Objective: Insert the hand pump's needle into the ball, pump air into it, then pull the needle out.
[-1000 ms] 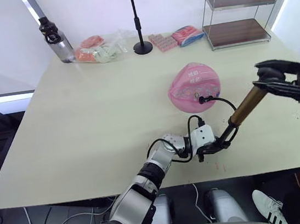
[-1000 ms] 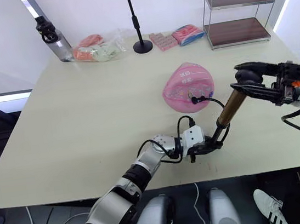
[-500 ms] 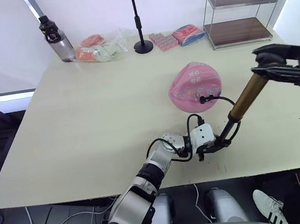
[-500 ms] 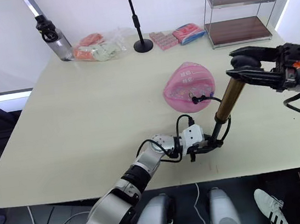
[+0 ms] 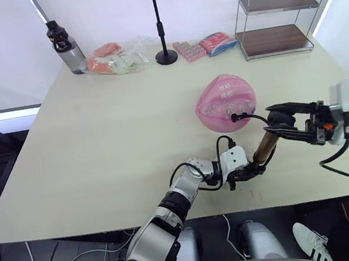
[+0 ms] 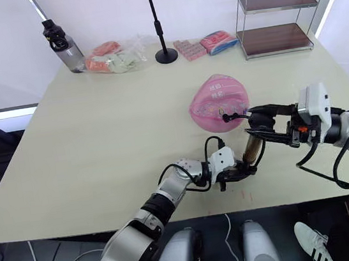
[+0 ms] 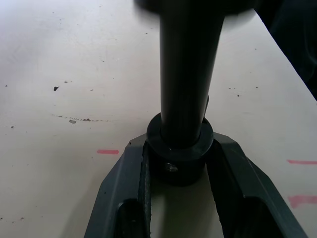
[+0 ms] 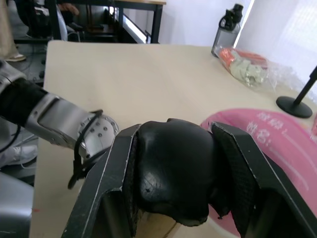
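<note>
Needle point(image 5: 233, 117) too small to tell if inside ball point(image 5: 225, 102)

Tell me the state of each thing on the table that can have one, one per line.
Hand pump: tilted, base on the table, handle pushed down.
Left gripper: shut on the pump's base.
Right gripper: shut on the pump's handle.
Pink ball: soft, partly deflated, hose plugged in.
Water bottle: upright, capped.
Wire shelf: upright, both shelves bare.
</note>
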Controlling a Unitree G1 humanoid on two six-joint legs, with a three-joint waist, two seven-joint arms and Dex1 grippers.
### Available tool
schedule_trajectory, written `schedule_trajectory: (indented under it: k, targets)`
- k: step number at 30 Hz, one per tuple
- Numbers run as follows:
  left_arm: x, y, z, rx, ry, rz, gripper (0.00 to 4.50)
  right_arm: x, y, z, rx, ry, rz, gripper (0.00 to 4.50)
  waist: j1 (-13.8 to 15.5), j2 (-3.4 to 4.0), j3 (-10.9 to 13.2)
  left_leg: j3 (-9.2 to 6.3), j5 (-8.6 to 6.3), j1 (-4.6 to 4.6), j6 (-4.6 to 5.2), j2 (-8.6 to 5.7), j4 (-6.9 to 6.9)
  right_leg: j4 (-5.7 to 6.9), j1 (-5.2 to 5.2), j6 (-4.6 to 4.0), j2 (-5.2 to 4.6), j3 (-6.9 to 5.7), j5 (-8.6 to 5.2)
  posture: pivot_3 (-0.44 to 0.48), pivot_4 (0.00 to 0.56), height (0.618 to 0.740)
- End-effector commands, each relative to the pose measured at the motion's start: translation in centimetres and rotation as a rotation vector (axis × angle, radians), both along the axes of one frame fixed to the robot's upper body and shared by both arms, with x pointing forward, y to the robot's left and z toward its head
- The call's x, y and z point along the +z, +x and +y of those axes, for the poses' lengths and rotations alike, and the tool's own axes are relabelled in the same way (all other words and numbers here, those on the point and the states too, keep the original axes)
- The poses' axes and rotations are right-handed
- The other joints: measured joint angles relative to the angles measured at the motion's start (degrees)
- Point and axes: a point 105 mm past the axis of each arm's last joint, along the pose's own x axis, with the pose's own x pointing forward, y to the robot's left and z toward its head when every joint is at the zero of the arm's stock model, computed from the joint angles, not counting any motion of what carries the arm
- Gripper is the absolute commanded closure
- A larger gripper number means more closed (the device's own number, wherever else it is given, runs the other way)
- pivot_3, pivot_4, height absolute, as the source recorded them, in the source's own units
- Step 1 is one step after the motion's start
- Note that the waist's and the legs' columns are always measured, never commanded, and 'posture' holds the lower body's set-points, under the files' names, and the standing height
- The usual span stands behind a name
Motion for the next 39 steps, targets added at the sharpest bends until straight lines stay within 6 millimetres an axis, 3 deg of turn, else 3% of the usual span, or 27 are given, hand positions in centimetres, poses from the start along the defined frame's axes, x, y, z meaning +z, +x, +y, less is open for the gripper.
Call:
schedule_trajectory:
  k: [1, 4, 7, 18, 29, 36, 39]
  targets:
    - [-2.3, -1.3, 0.5, -0.025, 0.077, 0.072, 3.38, -5.2, 0.0, -0.4, -0.033, -0.082, 0.101, 2.83, 0.0, 0.03, -0.04, 0.01, 0.0, 0.01, 0.0, 0.0, 0.0, -0.01, 0.01, 0.0, 0.0, 0.0, 0.0, 0.0, 0.15, 0.74]
    - [-2.5, -1.5, 0.4, -0.027, 0.08, 0.078, 3.38, -6.5, -0.1, -0.5, -0.041, -0.085, 0.071, 2.83, -0.01, 0.01, -0.06, 0.03, 0.0, 0.09, 0.0, -0.02, 0.0, -0.01, 0.09, 0.01, -0.02, 0.03, 0.0, 0.0, 0.15, 0.74]
    - [-2.6, -1.5, 0.3, -0.029, 0.083, 0.08, 3.38, -5.8, -0.2, -0.3, -0.02, -0.07, 0.011, 2.83, -0.03, 0.05, -0.09, 0.01, 0.0, 0.39, 0.0, -0.01, -0.04, -0.06, 0.4, 0.01, -0.01, 0.0, -0.01, 0.0, 0.15, 0.74]
    - [-2.9, -1.6, 0.4, -0.04, 0.095, 0.076, 3.38, 5.3, -0.4, -1.3, 0.021, 0.053, -0.157, 2.83, 0.17, 0.35, 0.07, -0.02, 0.0, 0.07, 0.0, -0.05, -0.02, -0.14, 0.2, 0.03, -0.18, -0.04, 0.01, 0.0, 0.15, 0.74]
    - [-3.1, -1.7, 0.4, -0.048, 0.099, 0.078, 3.38, 13.5, -1.7, -2.5, 0.032, 0.093, -0.225, 2.83, 0.13, 0.51, 0.17, -0.16, -0.02, -0.18, 0.02, -0.07, -0.03, -0.46, 0.19, 0.03, -0.3, -0.29, 0.02, 0.0, 0.15, 0.74]
    - [-3.1, -1.7, 0.4, -0.05, 0.098, 0.076, 3.38, 15.6, -1.8, -2.7, 0.045, 0.106, -0.224, 2.83, 0.13, 0.72, 0.33, -0.11, -0.07, -0.37, 0.11, -0.08, -0.04, -0.57, 0.06, 0.04, -0.37, -0.32, 0.04, 0.0, 0.15, 0.74]
    - [-3.1, -1.7, 0.3, -0.049, 0.097, 0.077, 3.38, 13.8, -1.8, -2.2, 0.064, 0.095, -0.145, 2.83, 0.14, 0.74, 0.34, -0.1, -0.07, -0.5, 0.12, -0.07, -0.06, -0.56, -0.1, 0.04, -0.35, -0.32, 0.04, 0.0, 0.15, 0.74]
